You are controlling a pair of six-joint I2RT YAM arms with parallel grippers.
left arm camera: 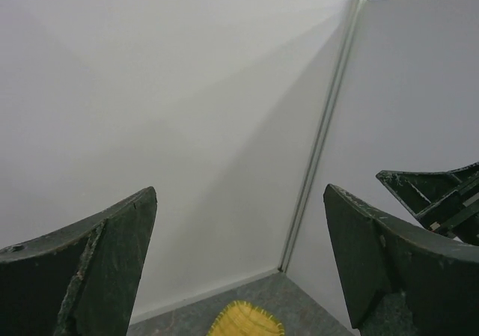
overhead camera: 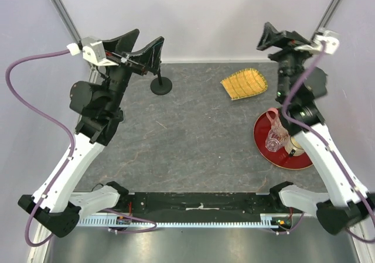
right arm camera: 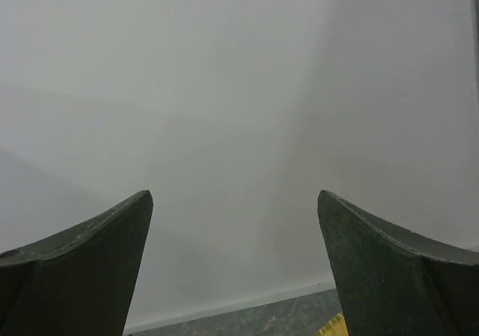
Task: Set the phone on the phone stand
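The black phone stand (overhead camera: 161,86) stands at the back left of the grey table; its round base shows, but its post top is hidden behind my left gripper. The phone does not show in any view. My left gripper (overhead camera: 150,36) is raised above the stand, open and empty. In the left wrist view it (left arm camera: 239,201) looks at the white back wall. My right gripper (overhead camera: 270,37) is raised at the back right, open and empty. In the right wrist view it (right arm camera: 233,201) also faces the wall. Its fingers (left arm camera: 441,197) show in the left wrist view.
A yellow woven mat (overhead camera: 245,82) lies at the back right and also shows in the left wrist view (left arm camera: 245,319). A round red plate (overhead camera: 296,160) at the right holds a clear glass object (overhead camera: 275,134). White walls enclose the table on three sides.
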